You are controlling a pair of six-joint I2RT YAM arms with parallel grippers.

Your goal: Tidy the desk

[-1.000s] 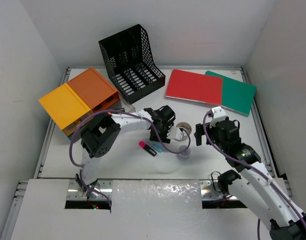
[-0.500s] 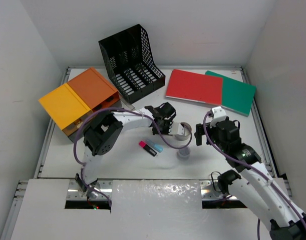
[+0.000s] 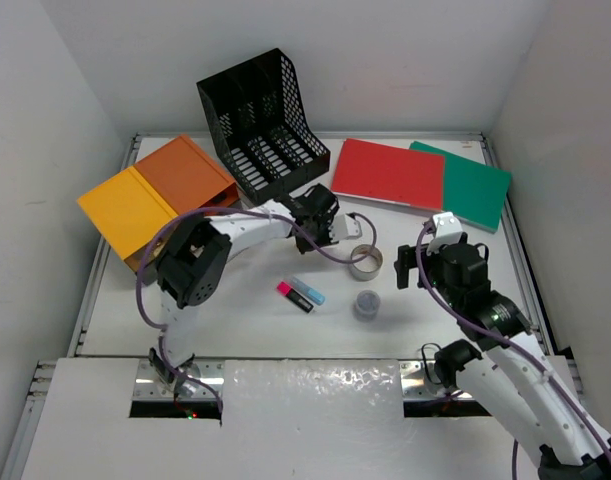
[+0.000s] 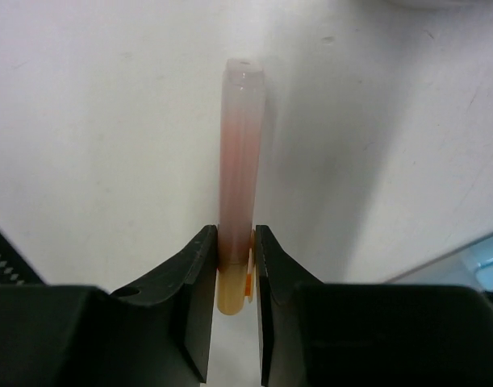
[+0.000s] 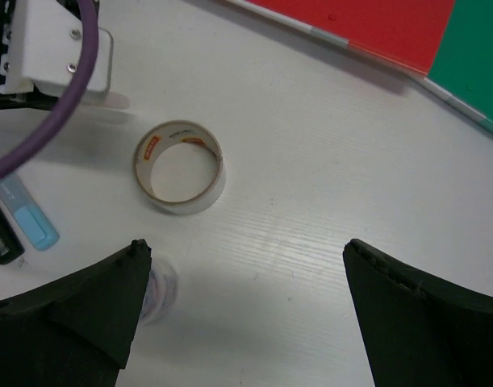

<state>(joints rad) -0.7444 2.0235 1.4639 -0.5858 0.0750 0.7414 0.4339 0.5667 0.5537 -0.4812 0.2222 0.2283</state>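
Note:
The white desk (image 3: 235, 325) holds loose stationery. My left gripper (image 3: 322, 218) hangs just in front of the black mesh file rack (image 3: 262, 125). In the left wrist view the gripper (image 4: 234, 258) is shut on an orange pen with a translucent cap (image 4: 240, 153), held above the desk. My right gripper (image 3: 407, 264) is wide open and empty, right of a tape roll (image 3: 365, 262). In the right wrist view the gripper (image 5: 246, 278) hovers near the tape roll (image 5: 179, 167) and a small clear jar (image 5: 159, 290).
A pink marker (image 3: 294, 297) and a blue marker (image 3: 310, 290) lie left of the small jar (image 3: 366, 303). An orange-yellow box (image 3: 155, 198) sits at the left edge. A red folder (image 3: 388, 172) and a green folder (image 3: 472, 185) lie at the back right.
My left gripper has moved back, away from the tape roll toward the file rack, still holding the pen. The right arm has shifted slightly to the right.

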